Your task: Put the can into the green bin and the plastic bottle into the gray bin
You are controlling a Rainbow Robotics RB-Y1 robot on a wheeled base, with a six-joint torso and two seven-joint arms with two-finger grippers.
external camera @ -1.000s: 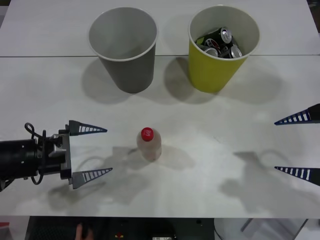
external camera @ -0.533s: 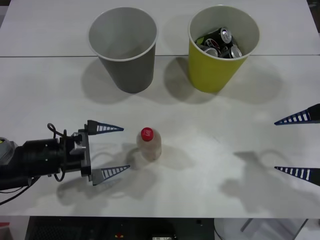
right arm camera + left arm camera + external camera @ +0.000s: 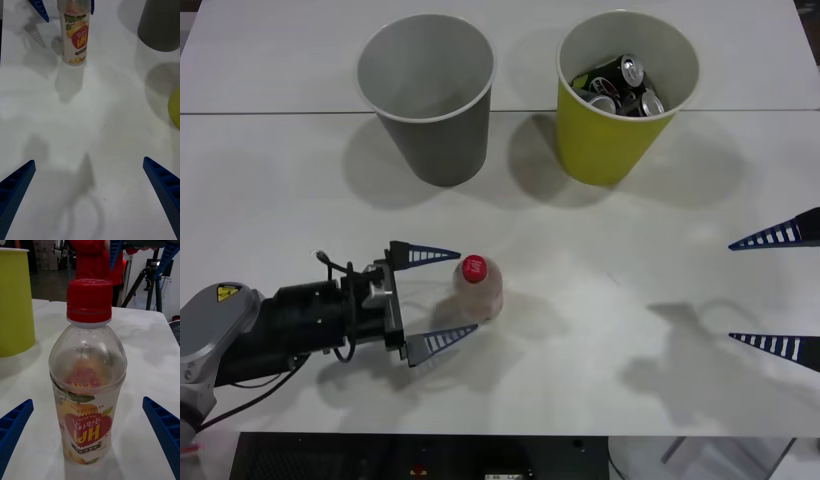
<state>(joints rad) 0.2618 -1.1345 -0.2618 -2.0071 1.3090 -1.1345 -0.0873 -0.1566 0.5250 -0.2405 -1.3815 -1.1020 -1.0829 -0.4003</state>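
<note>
Reaching arm: the left gripper lay low over the table, its blue ribbed fingers spread wide with nothing between their pads; one fingertip stood on the far side of the bottle's shoulder, the other on the near side.
Thing ahead of it: the plastic bottle stood straight in front of that gripper, just at the fingertips, entering the gap but not touched by either finger as far as I could tell.
Left wrist view: the plastic bottle was centred between the two fingers, which sat apart at the corners.
Long axis: upright, red cap up, label round the lower body, so the horizontal fingers crossed it at right angles; a little more advance and a squeeze on the body looked to me like all the grip called for.
Nearer arm: the left by a long way; the right gripper hung unclenched and holding nothing well off to the other side.
Right wrist view: the plastic bottle stood far ahead of the right gripper.
Beyond the bottle: the gray bin stood farther out and slightly across from the left gripper, unfilled, well apart from the bottle.
Beside that: the green bin stood next to it with cans already inside.
Judgement: can half done, bottle half not yet begun.
</note>
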